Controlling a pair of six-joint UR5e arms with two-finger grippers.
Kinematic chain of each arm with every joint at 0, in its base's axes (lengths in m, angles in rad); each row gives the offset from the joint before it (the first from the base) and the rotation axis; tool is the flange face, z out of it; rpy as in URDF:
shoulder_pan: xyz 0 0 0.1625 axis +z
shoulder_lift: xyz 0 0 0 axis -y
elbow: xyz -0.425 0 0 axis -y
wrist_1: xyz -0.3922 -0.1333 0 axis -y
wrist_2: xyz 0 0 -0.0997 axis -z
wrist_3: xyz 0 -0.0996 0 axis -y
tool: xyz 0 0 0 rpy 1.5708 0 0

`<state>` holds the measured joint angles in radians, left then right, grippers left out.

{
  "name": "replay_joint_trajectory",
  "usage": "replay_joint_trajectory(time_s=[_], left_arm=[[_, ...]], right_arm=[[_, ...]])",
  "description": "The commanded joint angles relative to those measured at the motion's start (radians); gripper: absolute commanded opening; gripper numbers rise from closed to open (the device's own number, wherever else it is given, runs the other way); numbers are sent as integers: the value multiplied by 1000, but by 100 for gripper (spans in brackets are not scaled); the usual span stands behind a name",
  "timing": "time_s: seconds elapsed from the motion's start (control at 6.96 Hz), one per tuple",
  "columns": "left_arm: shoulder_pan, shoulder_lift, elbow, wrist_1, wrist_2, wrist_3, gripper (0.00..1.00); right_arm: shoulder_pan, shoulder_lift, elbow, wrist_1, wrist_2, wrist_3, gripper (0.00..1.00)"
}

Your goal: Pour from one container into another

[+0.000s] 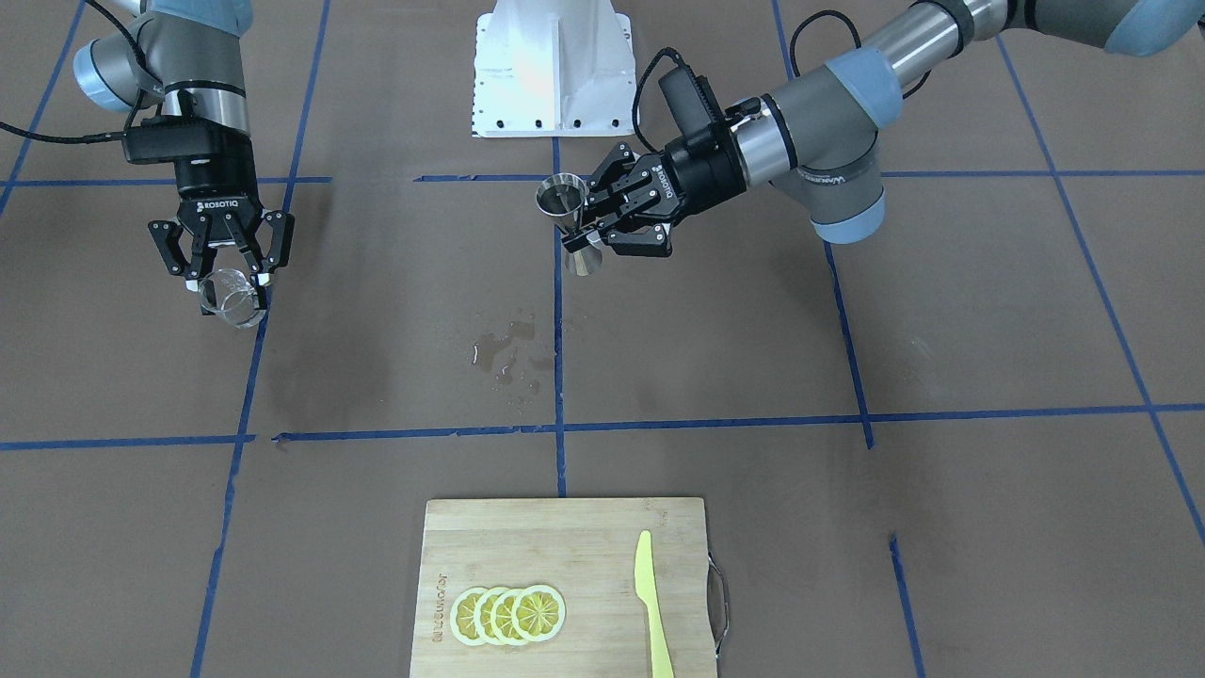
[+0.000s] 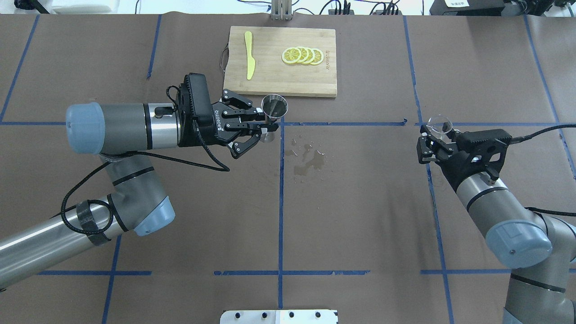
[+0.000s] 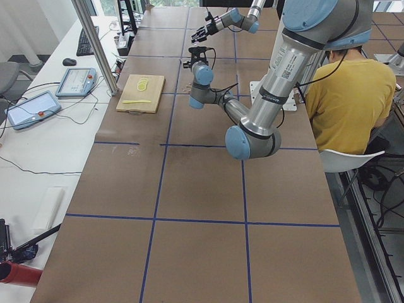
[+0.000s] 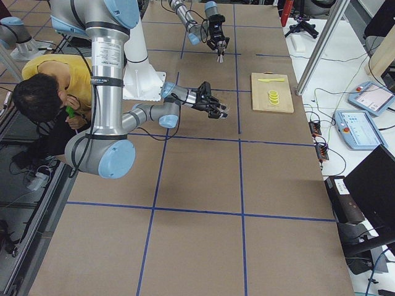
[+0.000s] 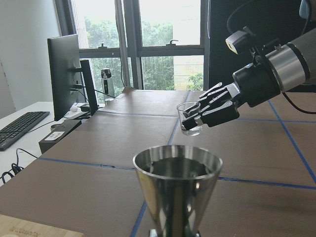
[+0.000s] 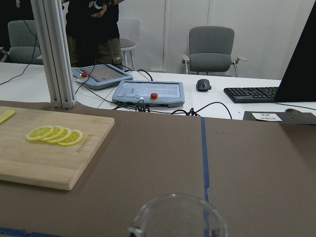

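The cup (image 1: 232, 299) hangs pinched in the right tool (image 1: 231, 279) near one end of the desk (image 1: 941, 330). Well apart, the left tool (image 1: 579, 229) pinches the jigger (image 1: 562, 200) at its waist. The front view shows a wet patch (image 1: 508, 353) between them. The left wrist view alone shows the cup upright. The right wrist view catches only its rim, with a board (image 6: 44, 163) of lemon slices (image 6: 54, 134) beyond.

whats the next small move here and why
Probably lower the cup in the right gripper to the table and release it: the left gripper holds the jigger upright, and the two are far apart, too far to pour.
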<state>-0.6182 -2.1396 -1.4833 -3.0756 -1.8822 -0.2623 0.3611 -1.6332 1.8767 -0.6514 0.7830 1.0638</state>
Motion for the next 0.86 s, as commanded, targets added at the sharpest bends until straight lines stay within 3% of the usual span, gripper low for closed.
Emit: replay_joint_trajectory(time_s=[0.0, 0.43, 0.72], left_arm=[[-2, 0, 0, 0, 0, 0, 0], [-2, 1, 0, 0, 0, 2, 0], [-3, 1, 0, -2, 0, 2, 0]], right_arm=[[-65, -4, -132, 123, -92, 15, 30], [-132, 0, -230, 206, -169, 64, 35], [-149, 3, -335, 324, -206, 61, 41]])
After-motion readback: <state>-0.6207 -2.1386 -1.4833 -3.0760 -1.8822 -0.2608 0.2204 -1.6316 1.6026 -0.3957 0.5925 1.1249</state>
